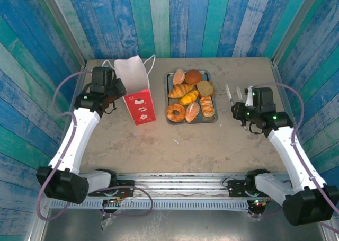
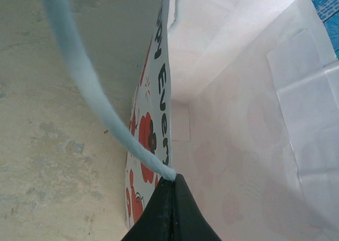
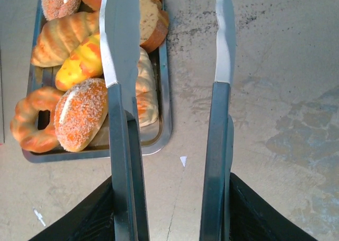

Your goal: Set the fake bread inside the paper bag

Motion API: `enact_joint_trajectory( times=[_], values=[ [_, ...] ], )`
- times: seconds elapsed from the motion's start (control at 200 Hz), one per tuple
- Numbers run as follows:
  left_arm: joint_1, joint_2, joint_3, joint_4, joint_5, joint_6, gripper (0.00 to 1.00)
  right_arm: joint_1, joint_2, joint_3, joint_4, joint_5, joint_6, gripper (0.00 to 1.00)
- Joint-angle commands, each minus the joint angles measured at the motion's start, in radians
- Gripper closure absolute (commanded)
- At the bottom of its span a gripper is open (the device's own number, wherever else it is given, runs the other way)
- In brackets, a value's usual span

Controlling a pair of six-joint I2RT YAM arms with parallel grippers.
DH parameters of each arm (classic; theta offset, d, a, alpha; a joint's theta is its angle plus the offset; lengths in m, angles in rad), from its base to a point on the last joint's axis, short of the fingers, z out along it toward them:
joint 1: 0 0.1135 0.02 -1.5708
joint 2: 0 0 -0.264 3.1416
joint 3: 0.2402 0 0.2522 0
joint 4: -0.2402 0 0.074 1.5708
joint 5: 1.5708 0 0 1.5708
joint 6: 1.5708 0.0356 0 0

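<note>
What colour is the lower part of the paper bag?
Paper bag: red with white pictures; best in the top external view.

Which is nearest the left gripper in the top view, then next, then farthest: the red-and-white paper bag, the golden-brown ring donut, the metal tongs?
1. Red-and-white paper bag, its rim pinched by the left gripper.
2. Golden-brown ring donut, in the middle.
3. Metal tongs, far right.

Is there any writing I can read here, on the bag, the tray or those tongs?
"Eve": black print on the outer side of the paper bag, seen from the left wrist; the end of the word is hidden.
Letters before it: too skewed to read.
Metal tray, tongs: no writing visible.
</note>
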Motion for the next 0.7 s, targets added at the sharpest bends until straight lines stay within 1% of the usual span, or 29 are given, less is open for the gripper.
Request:
enact_joint_trajectory(
  times=[0.0,0.16,0.18,0.26,0.381,0.556,0.696],
  values=[
    [-0.004,0.028,0.04,0.043,-0.022,0.037,1.0,-0.003,-0.011,0.061,-0.061,-0.03,-0.063,0.5],
    [-0.003,0.031,0.079,0.078,0.008,0.09,1.0,-0.002,0.02,0.114,-0.16,-0.072,-0.117,0.51],
    [-0.002,0.059,0.082,0.081,0.011,0.094,1.0,-0.002,0.028,0.12,-0.175,-0.079,-0.122,0.51],
    [-0.003,0.073,0.1,0.092,0.018,0.107,1.0,0.009,0.061,0.139,-0.221,-0.104,-0.136,0.52],
    [-0.001,0.09,0.11,0.122,0.052,0.114,1.0,0.059,0.116,0.159,-0.263,-0.103,-0.139,0.53],
    [0.002,0.106,0.111,0.155,0.094,0.115,1.0,0.156,0.203,0.189,-0.292,-0.055,-0.112,0.52],
    [0.005,0.111,0.103,0.171,0.133,0.125,1.0,0.188,0.291,0.228,-0.321,-0.047,-0.095,0.53]
  ],
)
